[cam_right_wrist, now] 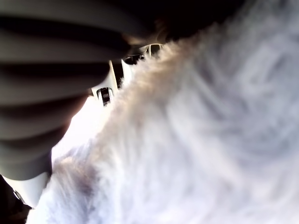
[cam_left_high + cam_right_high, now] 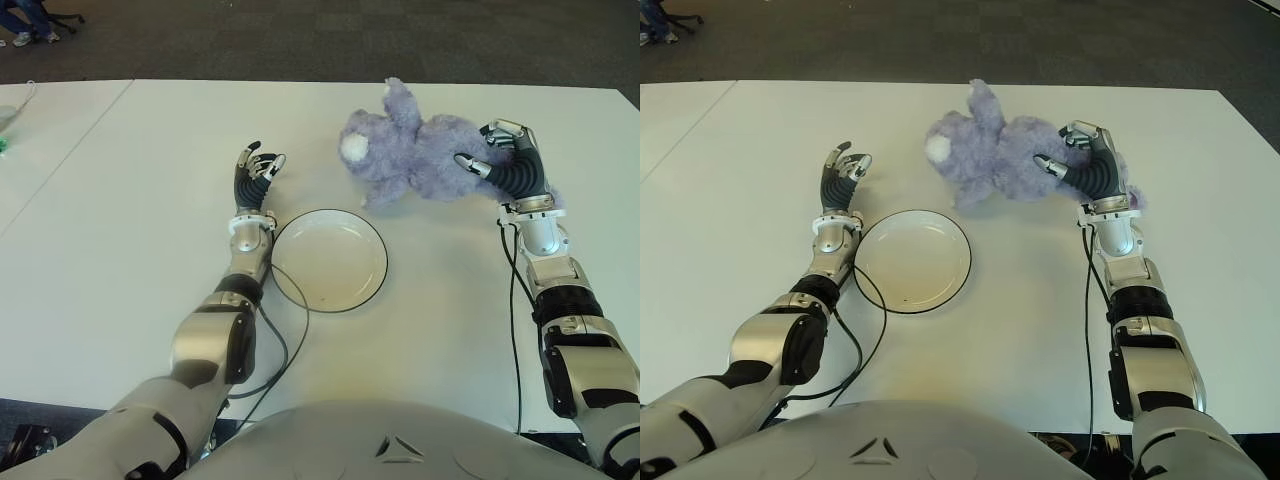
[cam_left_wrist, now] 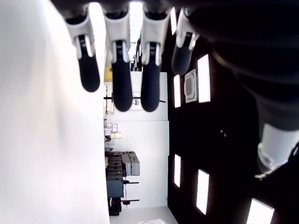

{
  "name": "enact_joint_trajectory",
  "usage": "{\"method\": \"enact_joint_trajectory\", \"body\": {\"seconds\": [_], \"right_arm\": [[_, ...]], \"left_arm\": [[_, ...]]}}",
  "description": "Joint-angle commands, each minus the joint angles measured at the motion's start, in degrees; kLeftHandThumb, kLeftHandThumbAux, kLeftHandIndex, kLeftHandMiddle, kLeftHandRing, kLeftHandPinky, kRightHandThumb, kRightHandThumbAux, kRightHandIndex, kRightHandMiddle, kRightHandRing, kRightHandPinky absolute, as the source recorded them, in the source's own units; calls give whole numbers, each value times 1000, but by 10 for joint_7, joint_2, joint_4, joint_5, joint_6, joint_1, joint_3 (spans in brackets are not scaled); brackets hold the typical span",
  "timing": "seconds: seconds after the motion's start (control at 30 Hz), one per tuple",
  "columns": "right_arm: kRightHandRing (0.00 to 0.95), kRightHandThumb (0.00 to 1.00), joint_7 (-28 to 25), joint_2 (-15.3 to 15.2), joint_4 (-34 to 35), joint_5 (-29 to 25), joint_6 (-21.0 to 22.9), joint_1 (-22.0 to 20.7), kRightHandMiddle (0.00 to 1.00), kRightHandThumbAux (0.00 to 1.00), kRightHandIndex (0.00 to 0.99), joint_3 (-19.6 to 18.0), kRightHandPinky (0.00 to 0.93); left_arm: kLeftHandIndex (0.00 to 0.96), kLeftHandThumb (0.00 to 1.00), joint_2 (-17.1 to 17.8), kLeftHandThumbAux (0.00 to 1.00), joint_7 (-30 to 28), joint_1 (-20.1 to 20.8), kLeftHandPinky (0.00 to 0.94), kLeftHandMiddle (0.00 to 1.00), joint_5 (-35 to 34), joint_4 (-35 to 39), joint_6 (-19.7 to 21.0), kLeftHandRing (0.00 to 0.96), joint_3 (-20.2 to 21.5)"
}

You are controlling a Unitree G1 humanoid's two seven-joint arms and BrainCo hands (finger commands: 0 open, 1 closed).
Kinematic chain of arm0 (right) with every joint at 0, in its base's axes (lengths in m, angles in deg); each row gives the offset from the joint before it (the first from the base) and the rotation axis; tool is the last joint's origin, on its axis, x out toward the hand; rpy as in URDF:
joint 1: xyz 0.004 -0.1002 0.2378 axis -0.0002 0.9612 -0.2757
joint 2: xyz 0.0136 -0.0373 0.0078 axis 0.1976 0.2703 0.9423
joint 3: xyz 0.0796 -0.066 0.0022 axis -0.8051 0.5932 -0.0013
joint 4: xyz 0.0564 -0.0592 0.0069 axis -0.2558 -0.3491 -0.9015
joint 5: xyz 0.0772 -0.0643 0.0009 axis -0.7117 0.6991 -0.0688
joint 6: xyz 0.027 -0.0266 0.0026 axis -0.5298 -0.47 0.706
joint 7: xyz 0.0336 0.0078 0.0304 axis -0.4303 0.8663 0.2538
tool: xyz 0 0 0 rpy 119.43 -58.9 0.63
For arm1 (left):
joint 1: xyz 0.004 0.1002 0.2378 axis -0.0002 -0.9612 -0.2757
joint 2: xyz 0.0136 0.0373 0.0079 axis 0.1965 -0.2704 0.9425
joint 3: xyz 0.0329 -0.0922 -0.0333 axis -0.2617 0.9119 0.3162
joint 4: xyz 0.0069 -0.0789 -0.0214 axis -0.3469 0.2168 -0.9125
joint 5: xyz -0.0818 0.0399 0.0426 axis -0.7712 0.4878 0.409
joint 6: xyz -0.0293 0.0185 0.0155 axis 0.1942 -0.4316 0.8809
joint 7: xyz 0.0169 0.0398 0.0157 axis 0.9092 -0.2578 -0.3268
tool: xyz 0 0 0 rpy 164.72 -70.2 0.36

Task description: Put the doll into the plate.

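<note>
While the left hand (image 2: 257, 170) hovers relaxed beside the round white plate (image 2: 329, 260), the right hand (image 2: 508, 158) clasps the fluffy lavender plush doll (image 2: 405, 148).

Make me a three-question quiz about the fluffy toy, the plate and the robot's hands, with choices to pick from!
1. Where is the doll?
A. In the plate
B. Above the table beyond the plate
C. On the floor

2. What colour is the doll?
A. Green
B. Red
C. Pale purple

3. What is the right hand doing?
A. Closing on the doll
B. Holding the plate
C. Lying far from the doll

Answers:
1. B: the doll is held above the white table, past the plate, which holds nothing.
2. C: its fur is pale purple with a white muzzle.
3. A: its fingers curl around the doll's body, and its wrist view is filled with fur. The left hand shows beside the plate, on its left, holding nothing.
</note>
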Motion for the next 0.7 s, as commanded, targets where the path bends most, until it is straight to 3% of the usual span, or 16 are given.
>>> {"method": "enact_joint_trajectory", "body": {"seconds": [0.03, 0.47, 0.7], "right_arm": [[877, 701, -10, 15, 26, -23, 2, 10, 875, 717, 439, -14, 849], [879, 699, -10, 12, 78, -18, 17, -7, 875, 718, 438, -30, 850], [879, 697, -2, 16, 111, -7, 16, -5, 875, 720, 438, -36, 849]], "left_arm": [[180, 0, -27, 578, 8, -129, 278, 370, 8, -92, 62, 353, 1], [184, 0, -31, 598, -2, -128, 317, 374, -1, -92, 56, 360, 9], [181, 0, -30, 600, -1, -126, 292, 372, 0, -92, 61, 357, 8]]}}
